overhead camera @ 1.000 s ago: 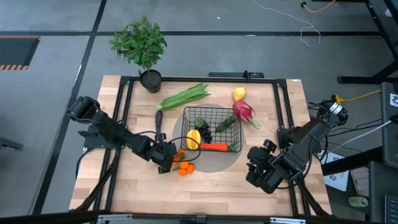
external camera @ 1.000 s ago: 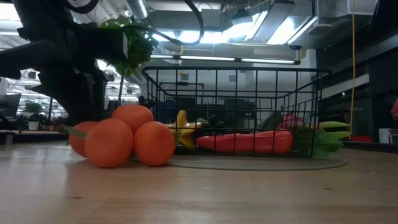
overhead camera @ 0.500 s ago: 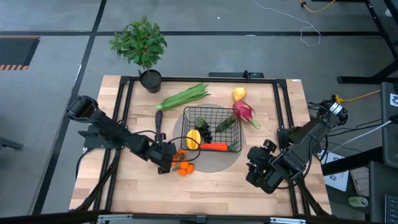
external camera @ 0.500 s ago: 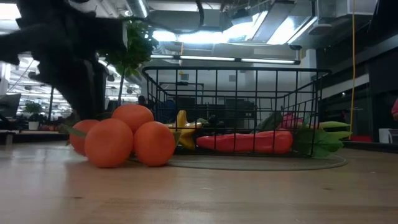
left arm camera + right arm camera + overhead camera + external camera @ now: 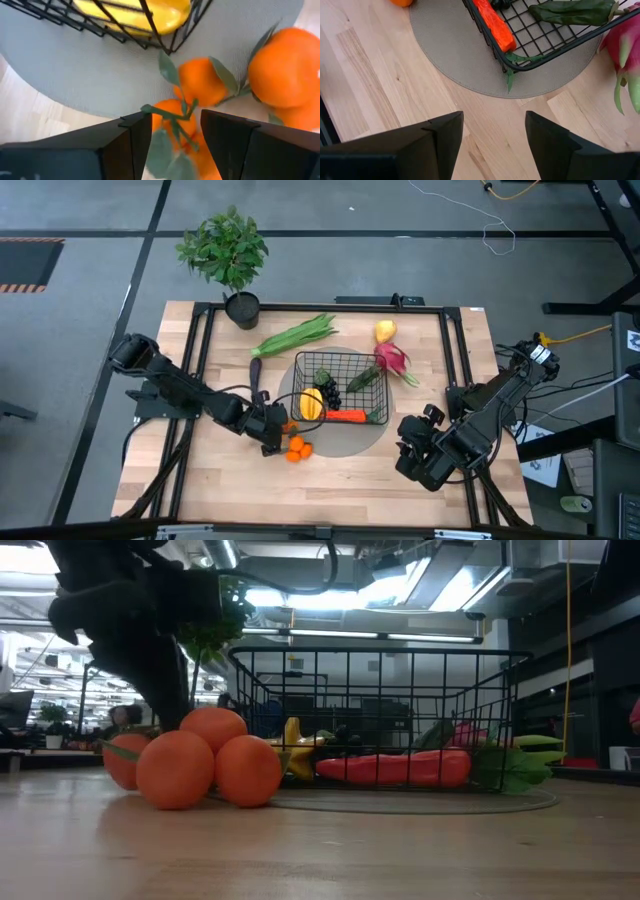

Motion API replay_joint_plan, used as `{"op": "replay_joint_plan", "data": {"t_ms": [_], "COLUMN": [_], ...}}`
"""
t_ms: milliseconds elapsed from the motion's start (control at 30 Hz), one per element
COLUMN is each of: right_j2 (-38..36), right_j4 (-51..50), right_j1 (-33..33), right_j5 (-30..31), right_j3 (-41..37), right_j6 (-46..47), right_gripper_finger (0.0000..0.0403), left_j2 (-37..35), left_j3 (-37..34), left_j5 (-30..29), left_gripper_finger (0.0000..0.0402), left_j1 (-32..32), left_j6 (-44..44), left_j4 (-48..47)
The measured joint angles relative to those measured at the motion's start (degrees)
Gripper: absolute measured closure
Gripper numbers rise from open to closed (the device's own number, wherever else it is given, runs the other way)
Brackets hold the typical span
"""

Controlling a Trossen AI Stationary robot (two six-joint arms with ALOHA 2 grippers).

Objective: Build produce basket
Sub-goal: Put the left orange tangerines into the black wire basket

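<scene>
High view: left gripper (image 5: 272, 432) sits at the tangerines (image 5: 294, 448), just outside the basket (image 5: 340, 386) on its round mat (image 5: 345, 442); right gripper (image 5: 418, 448) waits apart. Low view: 4 tangerines beside the basket. Left wrist: fingers (image 5: 135, 137) spread around a leafy tangerine stem. Right wrist: fingers (image 5: 547, 140) apart, empty.

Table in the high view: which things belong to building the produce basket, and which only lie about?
Belong:
black wire-grid basket
orange tangerine cluster
long green stalk bundle
pink dragon fruit
yellow fruit
left gripper

Lying about:
leafy potted plant
round grey mat
</scene>
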Motion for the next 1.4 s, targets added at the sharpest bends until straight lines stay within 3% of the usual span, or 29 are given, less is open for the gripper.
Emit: {"op": "replay_joint_plan", "data": {"t_ms": [533,833,1100,1400], "right_j2": [0.0,0.0,0.0,0.0], "right_j4": [0.0,0.0,0.0,0.0], "right_j1": [0.0,0.0,0.0,0.0], "right_j5": [0.0,0.0,0.0,0.0], "right_j3": [0.0,0.0,0.0,0.0], "right_j6": [0.0,0.0,0.0,0.0], "right_gripper_finger": [0.0199,0.0199,0.0199,0.0199], "left_j2": [0.8,1.2,-1.1,-12.0], "left_j3": [0.0,0.0,0.0,4.6], "left_j5": [2.1,2.1,5.5,8.0], "left_gripper_finger": [0.0270,0.0392,0.0400,0.0401], "left_j1": [0.2,0.1,-1.0,-3.3], "left_j6": [-1.5,-6.4,-10.9,-10.0], "left_j4": [-1.6,-1.1,-5.5,-17.0]}}
